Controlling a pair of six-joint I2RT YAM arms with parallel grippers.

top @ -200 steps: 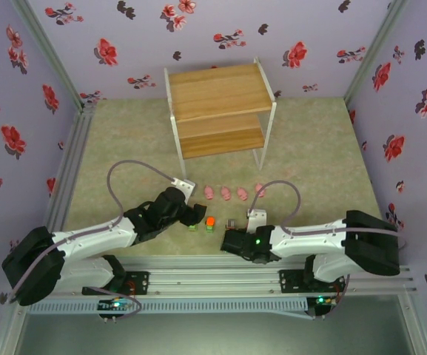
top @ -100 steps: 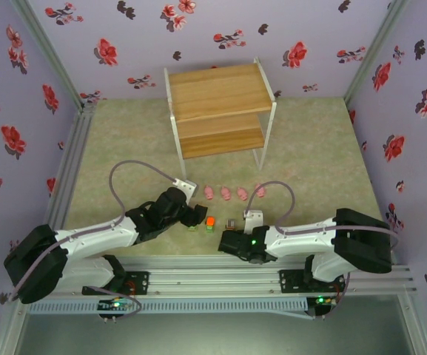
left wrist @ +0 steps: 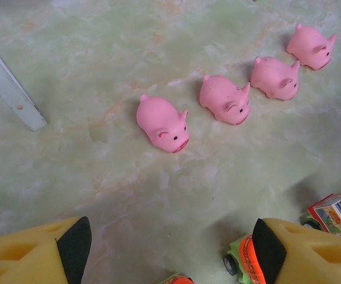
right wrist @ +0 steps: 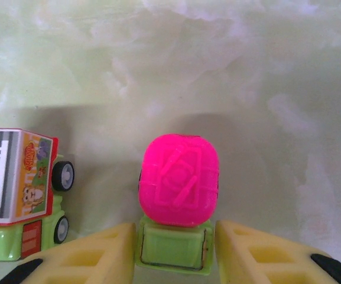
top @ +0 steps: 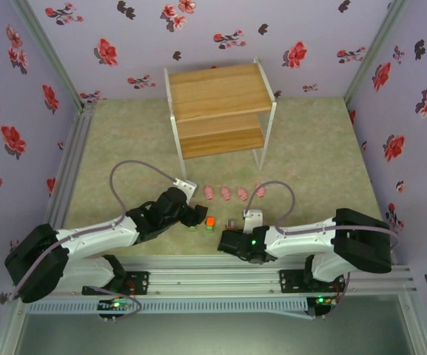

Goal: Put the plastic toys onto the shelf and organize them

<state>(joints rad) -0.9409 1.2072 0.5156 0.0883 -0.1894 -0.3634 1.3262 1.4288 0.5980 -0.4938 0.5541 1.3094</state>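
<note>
A magenta-topped toy (right wrist: pixel 179 180) on a green base stands on the floor, and my right gripper (right wrist: pixel 173 236) is part open around that base with a yellow finger (right wrist: pixel 96 254) on each side. Beside it on the left is a grey-topped toy (right wrist: pixel 16 189) with wheels. My left gripper (left wrist: pixel 170 242) hangs open above the floor, an orange-topped toy (left wrist: pixel 244 260) below its right finger. Beyond it several pink pigs (left wrist: pixel 163 123) lie in a row. The shelf (top: pixel 217 89) stands at the back with both boards bare.
The pig row (top: pixel 226 194) lies between the shelf's front legs (top: pixel 260 159) and the grippers. The orange toy (top: pixel 210 221) and a small green toy (top: pixel 192 228) sit between my left gripper (top: pixel 198 214) and right gripper (top: pixel 228 237). Flowered walls close in the floor.
The right gripper's fingers have closed in on the magenta-topped toy, and that arm edged slightly left. The left arm has barely moved.
</note>
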